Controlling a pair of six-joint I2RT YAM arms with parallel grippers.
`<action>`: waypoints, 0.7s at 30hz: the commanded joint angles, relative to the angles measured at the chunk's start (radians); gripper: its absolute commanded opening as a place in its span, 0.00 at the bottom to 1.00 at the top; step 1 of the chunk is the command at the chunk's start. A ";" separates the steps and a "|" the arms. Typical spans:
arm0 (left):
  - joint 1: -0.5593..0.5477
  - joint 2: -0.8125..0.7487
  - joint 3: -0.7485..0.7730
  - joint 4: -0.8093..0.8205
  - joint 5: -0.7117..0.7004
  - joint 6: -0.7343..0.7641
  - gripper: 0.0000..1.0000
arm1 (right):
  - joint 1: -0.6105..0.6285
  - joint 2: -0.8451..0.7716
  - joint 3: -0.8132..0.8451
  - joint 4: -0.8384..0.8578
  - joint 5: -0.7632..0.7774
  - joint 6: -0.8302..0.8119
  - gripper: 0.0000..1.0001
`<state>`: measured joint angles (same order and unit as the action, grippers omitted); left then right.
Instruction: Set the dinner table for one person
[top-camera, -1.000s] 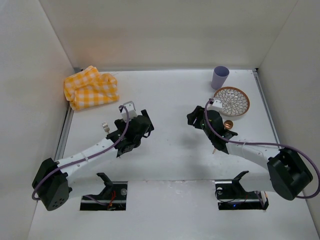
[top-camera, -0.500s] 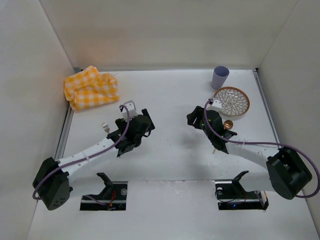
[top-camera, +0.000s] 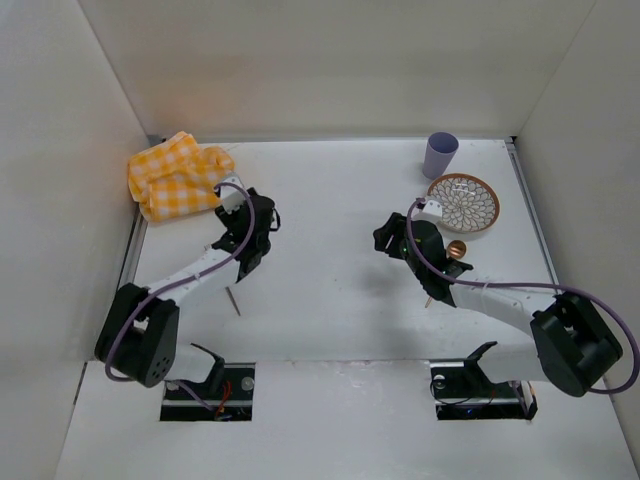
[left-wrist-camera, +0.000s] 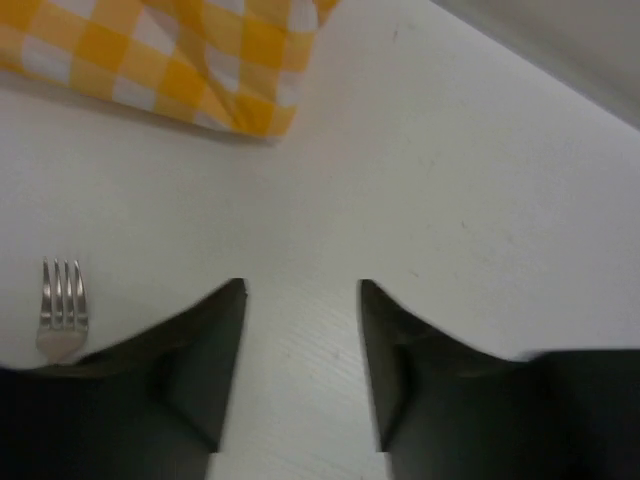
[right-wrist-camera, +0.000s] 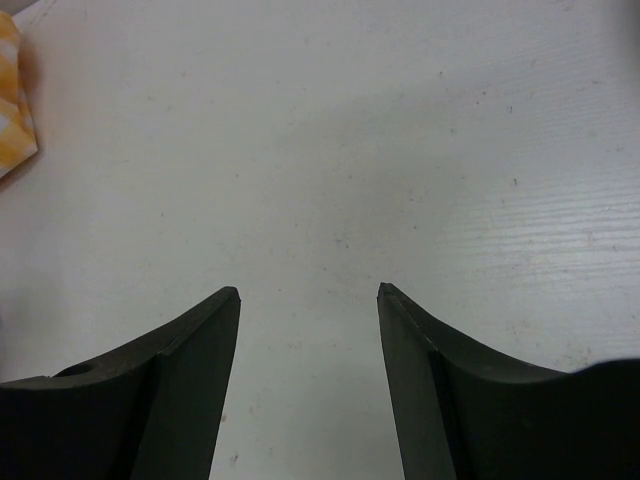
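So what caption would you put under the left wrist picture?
Open left gripper over the white table, a fork beside its finger, checked cloth beyond.

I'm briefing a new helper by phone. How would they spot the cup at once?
Look to the far right corner of the white table. Just behind the round lattice-patterned plate stands the cup. It is plain lavender and upright, while the plate lies flat and patterned.

The counter (top-camera: 340, 200) is showing matte white all over. At ten o'clock a cloth (top-camera: 180, 175) is displaying yellow-and-white checks. At one o'clock a cup (top-camera: 440, 153) is showing pale lavender, and a plate (top-camera: 463, 203) is carrying white latticework inside a brown rim. A fork (left-wrist-camera: 62, 310) is gleaming silver, and a spoon (top-camera: 456, 249) is glinting copper.
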<state>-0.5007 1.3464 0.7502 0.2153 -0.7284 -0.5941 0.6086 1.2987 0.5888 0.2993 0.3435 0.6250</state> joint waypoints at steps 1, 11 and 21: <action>0.090 0.048 0.064 0.214 0.029 0.091 0.34 | 0.004 -0.004 0.036 0.034 0.002 -0.005 0.63; 0.334 0.249 0.381 -0.009 0.037 0.076 0.67 | 0.010 0.023 0.049 0.027 -0.017 -0.007 0.64; 0.449 0.555 0.762 -0.214 0.168 0.056 0.76 | 0.010 0.065 0.068 0.023 -0.055 -0.010 0.64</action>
<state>-0.0563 1.8629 1.3991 0.0887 -0.6163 -0.5316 0.6102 1.3476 0.6113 0.2981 0.3050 0.6247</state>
